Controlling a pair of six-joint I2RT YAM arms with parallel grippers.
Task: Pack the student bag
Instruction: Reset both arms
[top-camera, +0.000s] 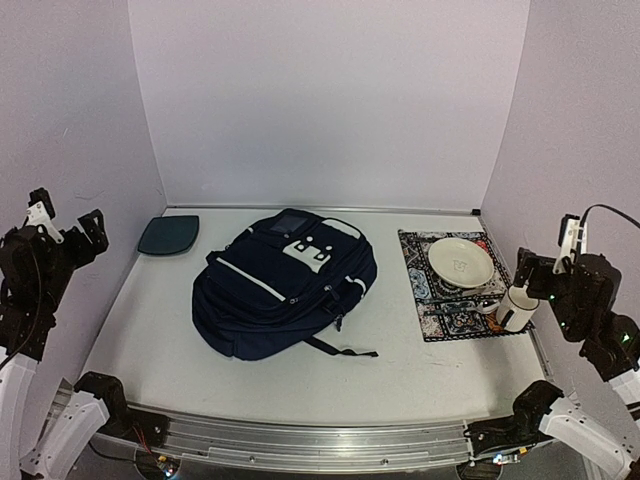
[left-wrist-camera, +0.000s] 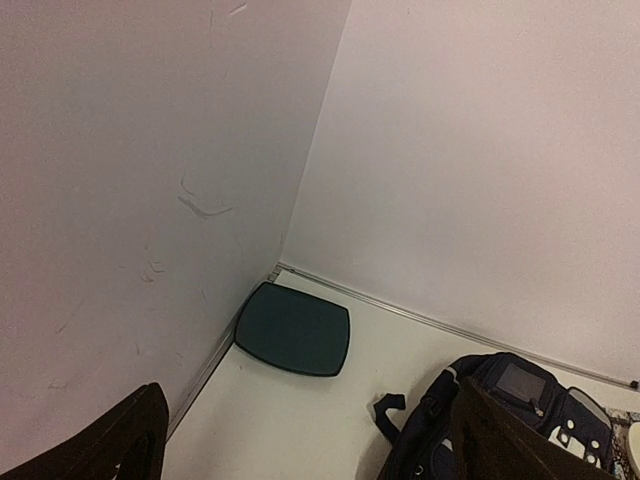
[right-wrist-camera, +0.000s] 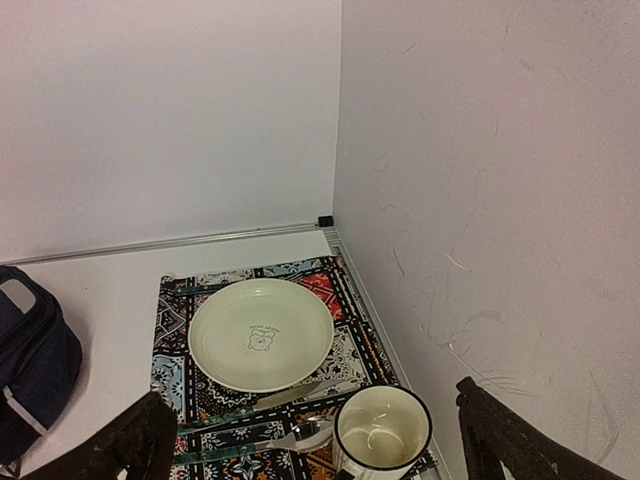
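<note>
Only overhead shows the student bag (top-camera: 283, 288) whole (flat).

- Your student bag (top-camera: 285, 285) was dark navy, with thin white stripes and white patches bearing black buckles.
- The pad (top-camera: 168, 235) was plain dark teal.
- You had a placemat (top-camera: 445, 314) in black, red and blue patchwork.
- The plate (top-camera: 461, 262) was cream; the mug (top-camera: 516, 308) was cream with a dark rim.
- The desk (top-camera: 300, 375) was white.

The backpack (top-camera: 285, 282) lies mid-frame on the table (top-camera: 400, 370), with a flat pad (top-camera: 168, 235) to its upper left. At right, a mat (top-camera: 440, 312) carries a plate (top-camera: 461, 262) and, at its lower right corner, a mug (top-camera: 517, 308).
</note>
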